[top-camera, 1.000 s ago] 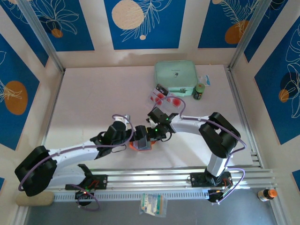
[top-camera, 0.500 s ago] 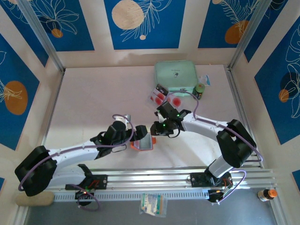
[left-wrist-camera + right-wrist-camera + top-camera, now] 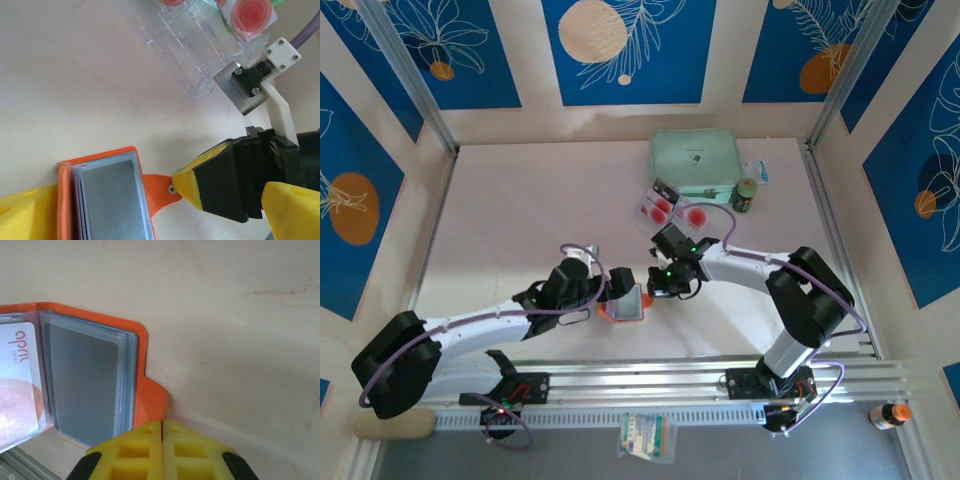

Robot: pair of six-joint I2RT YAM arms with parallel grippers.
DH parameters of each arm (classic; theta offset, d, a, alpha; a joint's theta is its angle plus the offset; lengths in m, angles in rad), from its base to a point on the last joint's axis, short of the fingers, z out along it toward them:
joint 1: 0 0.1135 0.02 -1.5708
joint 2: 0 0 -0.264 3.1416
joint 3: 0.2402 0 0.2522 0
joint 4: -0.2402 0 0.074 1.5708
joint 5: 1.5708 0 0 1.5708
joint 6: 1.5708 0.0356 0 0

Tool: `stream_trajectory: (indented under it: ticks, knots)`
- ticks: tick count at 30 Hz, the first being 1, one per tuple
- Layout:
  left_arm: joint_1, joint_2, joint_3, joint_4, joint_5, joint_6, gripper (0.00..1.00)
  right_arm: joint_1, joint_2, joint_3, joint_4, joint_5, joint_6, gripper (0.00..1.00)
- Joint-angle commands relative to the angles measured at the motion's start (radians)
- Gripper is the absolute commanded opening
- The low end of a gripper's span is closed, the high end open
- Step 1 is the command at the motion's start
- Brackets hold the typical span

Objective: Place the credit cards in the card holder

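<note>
The card holder (image 3: 625, 305) lies, apparently open, near credit cards (image 3: 672, 208).

The right gripper (image 3: 657, 284) has pulled back off the holder (image 3: 626, 304) to its right edge, jaws together, leaving the holder's grey sleeve uncovered. The right elbow (image 3: 807, 290) swung outward, then partly back.

Robot lab test cell, not a home or shop. Pale matte tabletop (image 3: 520, 220) is boxed in by cream walls carrying blue printed panels (image 3: 630, 50) with white leaf outlines and orange and cream discs, far beyond the right gripper (image 3: 658, 288). Bare aluminium corner post (image 3: 840, 80) stands off to its far right. Silver slotted aluminium rail (image 3: 660, 375) runs on its near side and carries two white-and-black robot arms (image 3: 470, 330) trailing purple cables (image 3: 310, 27). Staged props sit past the gripper: mint-green plastic case (image 3: 695, 160), small green-capped jar (image 3: 746, 195).
</note>
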Motion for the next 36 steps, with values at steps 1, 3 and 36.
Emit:
stream_trajectory:
  ticks: [1,3,36]
  knots:
    - [-0.020,-0.008,0.037,0.017,0.025,-0.013,1.00,-0.022,0.005,-0.011,0.036,-0.047,-0.003,0.00]
    - [-0.034,0.014,0.067,0.022,0.031,-0.011,1.00,-0.033,0.008,-0.007,0.055,-0.071,-0.001,0.00]
    - [-0.184,0.345,0.136,0.023,-0.055,0.006,1.00,-0.309,-0.291,-0.115,-0.013,-0.162,-0.002,0.28]
